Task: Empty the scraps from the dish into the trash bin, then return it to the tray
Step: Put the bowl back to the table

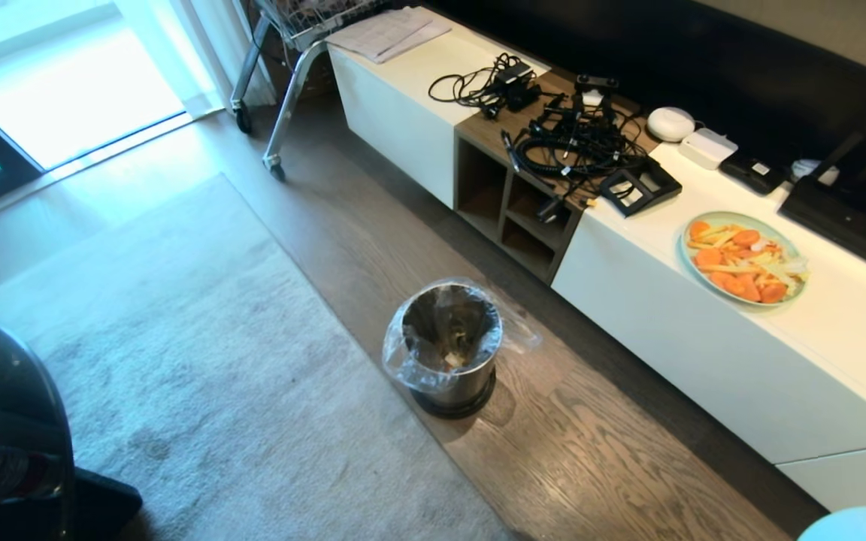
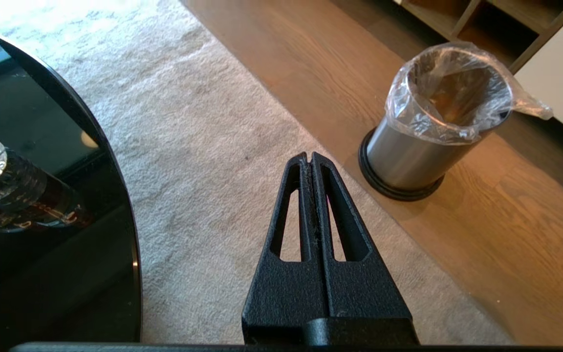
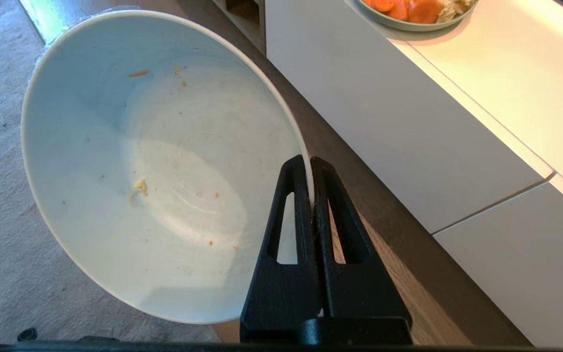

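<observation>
White ceramic, the dish [image 3: 154,176] is pinched by its rim between the right gripper [image 3: 310,168] fingers, bare but for a few crumbs. The left gripper [image 2: 310,159] hangs over the rug [image 2: 203,146], fingers pressed together and empty. The trash bin [image 1: 452,346] stands on the wooden floor [image 1: 591,451] beside the white cabinet [image 1: 704,330].

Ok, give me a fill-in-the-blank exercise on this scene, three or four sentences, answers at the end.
1. The right end effector is shut on the rim of the ____.
2. The dish holds only a few crumbs; the carrot slices are on a ____.
3. The trash bin stands on the wooden floor, lined with a clear ____ bag.
4. The left end effector is shut and holds ____.

Missing words: dish; plate; plastic; nothing
</observation>
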`<state>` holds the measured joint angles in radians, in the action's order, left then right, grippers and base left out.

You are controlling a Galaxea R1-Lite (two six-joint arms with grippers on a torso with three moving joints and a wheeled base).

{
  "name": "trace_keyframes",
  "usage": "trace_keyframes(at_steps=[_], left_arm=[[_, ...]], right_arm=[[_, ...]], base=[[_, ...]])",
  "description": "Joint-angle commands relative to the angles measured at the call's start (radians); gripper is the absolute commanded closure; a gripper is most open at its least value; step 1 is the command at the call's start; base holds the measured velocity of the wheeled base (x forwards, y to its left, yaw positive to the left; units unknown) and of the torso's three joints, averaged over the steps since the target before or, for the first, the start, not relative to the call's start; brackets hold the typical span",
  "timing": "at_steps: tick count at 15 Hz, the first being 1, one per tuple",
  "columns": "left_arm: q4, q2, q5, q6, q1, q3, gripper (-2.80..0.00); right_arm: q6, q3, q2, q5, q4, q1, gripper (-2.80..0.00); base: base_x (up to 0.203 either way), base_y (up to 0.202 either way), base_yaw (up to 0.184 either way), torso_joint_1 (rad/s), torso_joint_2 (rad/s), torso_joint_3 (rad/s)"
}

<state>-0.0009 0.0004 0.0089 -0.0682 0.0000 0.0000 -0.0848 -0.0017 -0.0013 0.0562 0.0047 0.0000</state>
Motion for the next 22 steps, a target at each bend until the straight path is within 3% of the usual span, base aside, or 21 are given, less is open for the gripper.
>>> trace_keyframes(at_steps=[1, 22], left_arm=[[-0.001, 0.000, 0.000, 0.001, 0.000, 0.000, 0.00], [-0.001, 0.000, 0.000, -0.002, 0.000, 0.000, 0.00]], right_arm=[[-0.001, 0.000, 0.002, 0.001, 0.000, 0.000, 0.00], [-0.001, 0.000, 0.003, 0.001, 0.000, 0.000, 0.00]], base=[[0.000, 0.000, 0.000, 0.002, 0.01, 0.202], [0.000, 0.000, 0.000, 0.003, 0.00, 0.201]])
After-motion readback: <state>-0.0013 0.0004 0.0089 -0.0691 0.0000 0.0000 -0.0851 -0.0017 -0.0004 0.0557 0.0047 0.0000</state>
